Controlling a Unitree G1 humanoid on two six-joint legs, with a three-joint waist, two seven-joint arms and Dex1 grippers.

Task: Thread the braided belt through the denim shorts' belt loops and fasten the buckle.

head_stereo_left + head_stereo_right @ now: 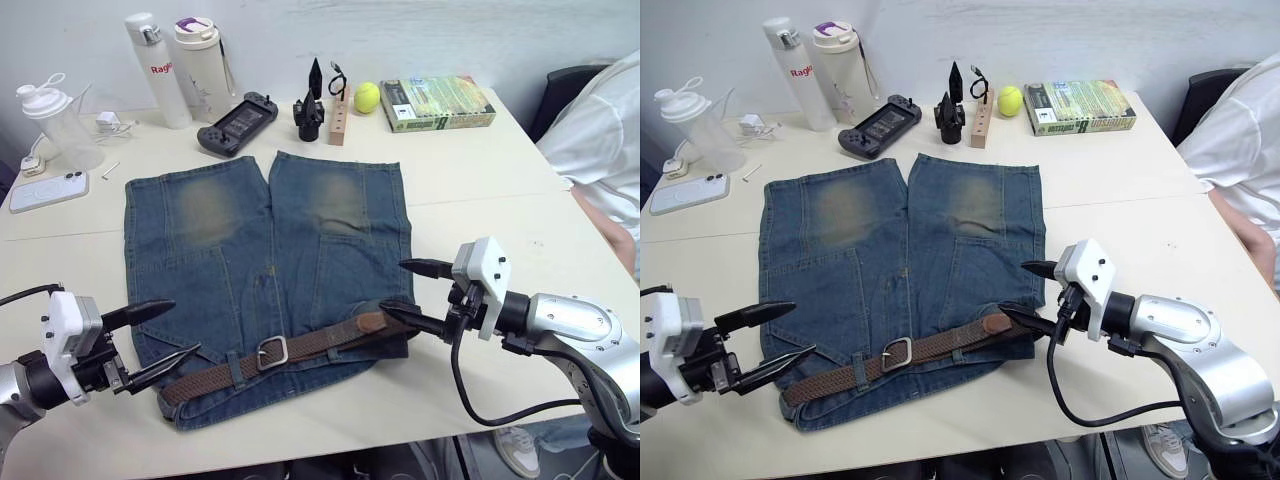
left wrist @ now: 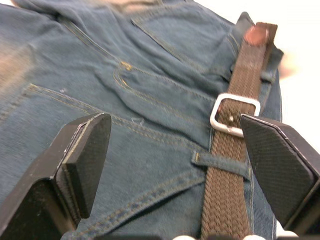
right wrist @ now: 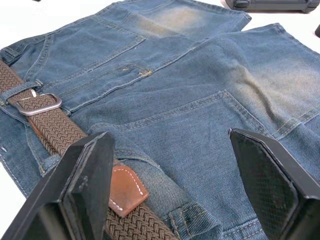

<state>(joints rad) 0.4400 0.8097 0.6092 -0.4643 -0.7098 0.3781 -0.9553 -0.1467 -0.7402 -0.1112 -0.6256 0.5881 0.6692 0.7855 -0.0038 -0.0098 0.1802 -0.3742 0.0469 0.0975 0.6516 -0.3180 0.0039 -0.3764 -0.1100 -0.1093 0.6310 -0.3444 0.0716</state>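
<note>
My left tool (image 1: 162,335) hangs released, fingers spread, just off the waistband's left end; my right tool (image 1: 413,295) is likewise released, its lower finger hovering above the waistband's right end, where the braided belt (image 1: 300,348) ends in a leather tip; one braided belt lies along the waistband of the one pair of denim shorts (image 1: 265,265) spread flat on the desk (image 1: 480,180); its single silver buckle (image 1: 272,351) sits near mid-waist, between my tools; I count two belt loops (image 2: 220,164) over the belt.
</note>
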